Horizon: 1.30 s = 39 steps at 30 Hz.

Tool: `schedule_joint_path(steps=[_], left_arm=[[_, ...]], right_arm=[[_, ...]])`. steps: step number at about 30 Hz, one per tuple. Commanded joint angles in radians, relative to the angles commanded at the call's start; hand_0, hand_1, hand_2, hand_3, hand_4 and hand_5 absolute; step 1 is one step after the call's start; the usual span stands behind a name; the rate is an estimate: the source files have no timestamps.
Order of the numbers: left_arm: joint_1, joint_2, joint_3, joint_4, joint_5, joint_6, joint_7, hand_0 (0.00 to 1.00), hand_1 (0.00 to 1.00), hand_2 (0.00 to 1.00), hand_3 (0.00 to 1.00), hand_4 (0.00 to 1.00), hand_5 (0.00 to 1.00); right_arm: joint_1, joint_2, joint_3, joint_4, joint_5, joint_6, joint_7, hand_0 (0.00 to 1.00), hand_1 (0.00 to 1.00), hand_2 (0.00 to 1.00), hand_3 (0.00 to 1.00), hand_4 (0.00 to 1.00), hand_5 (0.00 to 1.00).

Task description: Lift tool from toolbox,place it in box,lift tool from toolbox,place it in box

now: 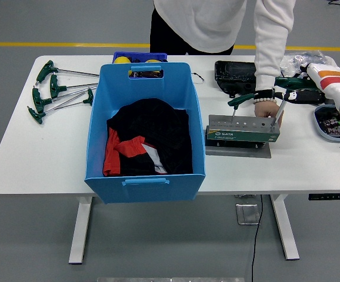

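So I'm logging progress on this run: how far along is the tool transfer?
Nothing looks done: the big blue plastic box shows only black and red clothing, no tool. In hand: the robot's right hand is at a green T-handle wrench standing in the grey metal toolbox, which a person's hand steadies. Both lifts and placements remain.

The white-and-orange-sleeved right arm (pixel 330 80) is extended in from the right edge; its black 5-fingered right hand (pixel 293 88) is held palm-down, finger state indiscernible.
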Motion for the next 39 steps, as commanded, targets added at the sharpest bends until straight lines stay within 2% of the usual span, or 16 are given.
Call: schedule_joint_path(steps=[4, 5, 10, 11, 16, 17, 22, 23, 28, 29, 34, 35, 39], left_arm=[[-0.001, 0.000, -0.001, 0.000, 0.002, 0.001, 0.000, 0.815, 0.857, 0.862, 0.772, 0.761, 0.643], [-0.001, 0.000, -0.001, 0.000, 0.003, 0.001, 0.000, 0.815, 0.852, 0.856, 0.766, 0.760, 0.642], [-0.003, 0.001, -0.006, -0.001, 0.014, 0.003, 0.003, 0.815, 0.852, 0.856, 0.766, 0.760, 0.642], [-0.003, 0.001, -0.006, -0.001, 0.014, 0.003, 0.003, 0.814, 0.850, 0.854, 0.761, 0.759, 0.641], [-0.004, 0.001, -0.007, -0.001, 0.021, 0.005, 0.005, 0.814, 0.850, 0.854, 0.761, 0.759, 0.641], [-0.004, 0.001, -0.008, -0.001, 0.021, 0.006, 0.005, 0.814, 0.850, 0.852, 0.762, 0.757, 0.637], [-0.005, 0.001, -0.011, -0.002, 0.030, 0.007, 0.007, 0.814, 0.850, 0.852, 0.762, 0.757, 0.637], [-0.006, 0.001, -0.013, -0.002, 0.033, 0.008, 0.008, 0.812, 0.849, 0.853, 0.760, 0.756, 0.636], [-0.007, 0.002, -0.018, -0.003, 0.048, 0.010, 0.010, 0.812, 0.849, 0.853, 0.760, 0.756, 0.636], [-0.007, 0.003, -0.019, -0.003, 0.050, 0.011, 0.010, 0.811, 0.847, 0.850, 0.757, 0.755, 0.635], [-0.008, 0.003, -0.027, -0.003, 0.065, 0.013, 0.013, 0.811, 0.847, 0.850, 0.757, 0.755, 0.635], [-0.008, 0.003, -0.029, -0.003, 0.068, 0.013, 0.014, 0.811, 0.847, 0.849, 0.758, 0.755, 0.635], [-0.010, 0.004, -0.033, -0.003, 0.076, 0.014, 0.016, 0.811, 0.847, 0.849, 0.758, 0.755, 0.635]], right_arm=[[0.006, 0.004, -0.008, -0.014, 0.003, -0.006, -0.002, 0.352, 0.330, 0.365, 0.458, 0.998, 0.820], [0.007, 0.005, -0.009, -0.017, 0.003, -0.007, -0.002, 0.313, 0.264, 0.302, 0.384, 0.998, 0.821], [0.015, 0.009, -0.021, -0.047, 0.011, -0.026, 0.000, 0.313, 0.264, 0.302, 0.384, 0.998, 0.821], [0.016, 0.010, -0.024, -0.055, 0.013, -0.029, -0.001, 0.282, 0.239, 0.267, 0.338, 0.998, 0.822], [0.015, 0.013, -0.029, -0.067, 0.021, -0.035, -0.007, 0.282, 0.239, 0.267, 0.338, 0.998, 0.822], [0.015, 0.013, -0.030, -0.067, 0.023, -0.037, -0.008, 0.240, 0.202, 0.232, 0.291, 0.998, 0.824], [0.018, 0.020, -0.037, -0.075, 0.025, -0.058, -0.017, 0.240, 0.202, 0.232, 0.291, 0.998, 0.824], [0.019, 0.021, -0.039, -0.078, 0.025, -0.064, -0.019, 0.215, 0.176, 0.200, 0.249, 0.998, 0.825], [0.026, 0.032, -0.049, -0.103, 0.018, -0.086, -0.025, 0.215, 0.176, 0.200, 0.249, 0.998, 0.825], [0.027, 0.034, -0.052, -0.109, 0.017, -0.090, -0.026, 0.201, 0.153, 0.179, 0.219, 0.998, 0.822], [0.031, 0.043, -0.058, -0.132, 0.015, -0.109, -0.029, 0.201, 0.153, 0.179, 0.219, 0.998, 0.822], [0.032, 0.045, -0.059, -0.134, 0.015, -0.113, -0.029, 0.185, 0.129, 0.154, 0.180, 0.998, 0.817], [0.036, 0.050, -0.061, -0.145, 0.016, -0.129, -0.031, 0.185, 0.129, 0.154, 0.180, 0.998, 0.817]])
